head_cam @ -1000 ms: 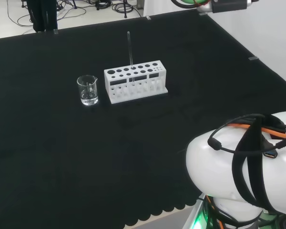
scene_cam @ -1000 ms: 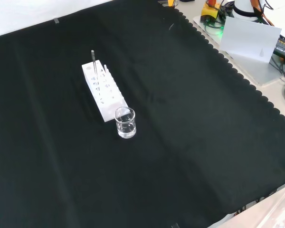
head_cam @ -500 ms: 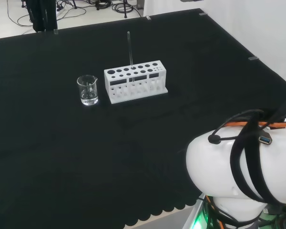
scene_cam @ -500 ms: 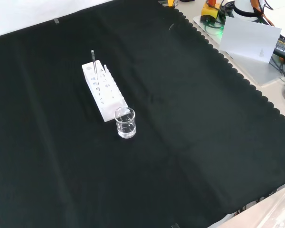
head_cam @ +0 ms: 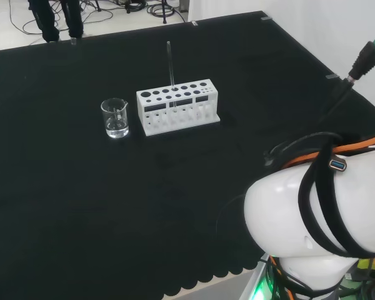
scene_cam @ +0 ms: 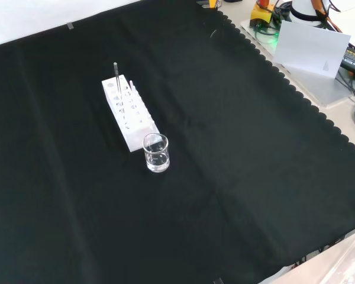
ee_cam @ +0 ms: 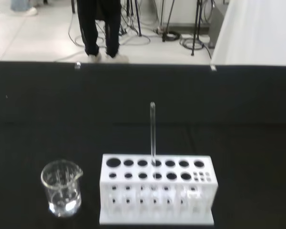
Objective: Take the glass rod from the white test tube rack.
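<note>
the glass rod point(ee_cam: 152, 133) stands upright in a back-row hole of the white test tube rack point(ee_cam: 157, 191), with a glass beaker point(ee_cam: 62, 194) just beside the rack. cannot tell the hand's finger state. risk: a sideways pull could tip the rack or snap the rod.

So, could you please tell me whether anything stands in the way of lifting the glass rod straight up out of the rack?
Nothing visible does. The glass rod stands upright in the white rack; the beaker stands apart beside it.

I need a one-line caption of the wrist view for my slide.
Glass rod standing upright in the white test tube rack, a small glass beaker beside it.
</note>
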`<state>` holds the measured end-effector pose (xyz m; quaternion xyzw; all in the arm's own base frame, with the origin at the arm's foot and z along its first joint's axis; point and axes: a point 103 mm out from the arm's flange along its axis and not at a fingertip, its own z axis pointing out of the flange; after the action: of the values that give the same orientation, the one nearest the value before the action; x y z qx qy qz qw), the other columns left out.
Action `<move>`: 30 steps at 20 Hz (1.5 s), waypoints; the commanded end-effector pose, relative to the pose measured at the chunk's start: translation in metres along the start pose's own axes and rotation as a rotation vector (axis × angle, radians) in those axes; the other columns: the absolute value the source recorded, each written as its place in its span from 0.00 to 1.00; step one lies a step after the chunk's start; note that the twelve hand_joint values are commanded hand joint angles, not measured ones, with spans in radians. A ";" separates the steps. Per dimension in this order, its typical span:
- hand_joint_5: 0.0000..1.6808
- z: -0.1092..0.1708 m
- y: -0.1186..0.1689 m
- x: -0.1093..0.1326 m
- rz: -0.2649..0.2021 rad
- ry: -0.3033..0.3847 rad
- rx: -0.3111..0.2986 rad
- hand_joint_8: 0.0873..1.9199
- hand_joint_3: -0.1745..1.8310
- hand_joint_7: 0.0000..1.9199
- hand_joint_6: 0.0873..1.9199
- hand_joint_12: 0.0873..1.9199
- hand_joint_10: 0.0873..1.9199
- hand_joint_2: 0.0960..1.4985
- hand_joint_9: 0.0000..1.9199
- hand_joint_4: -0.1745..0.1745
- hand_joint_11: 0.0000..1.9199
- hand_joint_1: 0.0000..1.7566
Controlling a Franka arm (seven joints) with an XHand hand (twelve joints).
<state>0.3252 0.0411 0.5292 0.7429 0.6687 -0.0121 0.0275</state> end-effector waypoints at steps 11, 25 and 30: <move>0.16 0.095 0.139 0.021 -0.114 0.003 0.051 0.42 0.00 0.14 0.01 0.68 0.39 0.75 0.25 0.02 0.23 0.48; 0.19 0.161 0.181 0.049 -0.187 0.054 0.106 0.42 0.00 0.19 0.02 0.65 0.36 0.75 0.33 0.01 0.30 0.48; 0.19 0.183 0.197 0.052 -0.207 0.051 0.119 0.42 0.00 0.21 0.02 0.65 0.36 0.76 0.34 0.01 0.31 0.47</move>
<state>0.5101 0.0582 0.3651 0.6813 0.7301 -0.0402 -0.0335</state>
